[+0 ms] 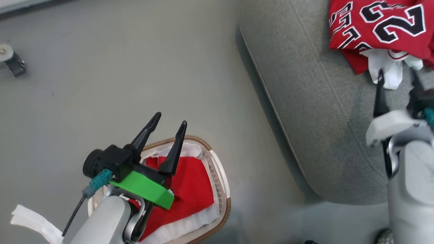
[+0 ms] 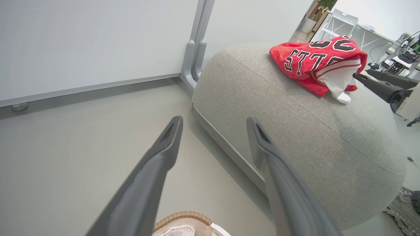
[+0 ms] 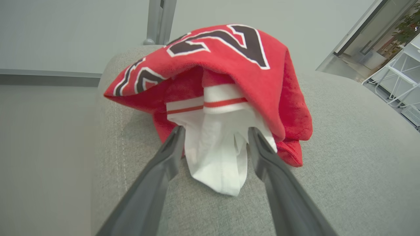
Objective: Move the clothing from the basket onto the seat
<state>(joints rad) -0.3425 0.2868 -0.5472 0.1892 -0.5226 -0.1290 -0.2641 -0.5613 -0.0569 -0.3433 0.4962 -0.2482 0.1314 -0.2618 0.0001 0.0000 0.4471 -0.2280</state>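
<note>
One red jersey (image 1: 383,27) with black-and-white numbers lies bunched on the grey seat (image 1: 305,101), its white lining hanging toward me. My right gripper (image 1: 396,72) is open at that jersey. In the right wrist view its fingers (image 3: 164,164) stand either side of the white lining of the jersey (image 3: 229,62). Another red garment (image 1: 193,189) lies in the basket (image 1: 200,139) on the floor, over the white liner. My left gripper (image 1: 170,119) hovers open above the basket, holding nothing. In the left wrist view the left gripper (image 2: 214,122) points at the floor beside the seat (image 2: 295,131).
Grey floor runs between the basket and the seat's rounded edge. A caster wheel (image 1: 12,59) sits far left, and a white fabric strip (image 1: 30,220) lies by my left arm. A wall panel with a post (image 2: 197,49) stands behind the seat. A shoe (image 2: 403,203) is at the seat's corner.
</note>
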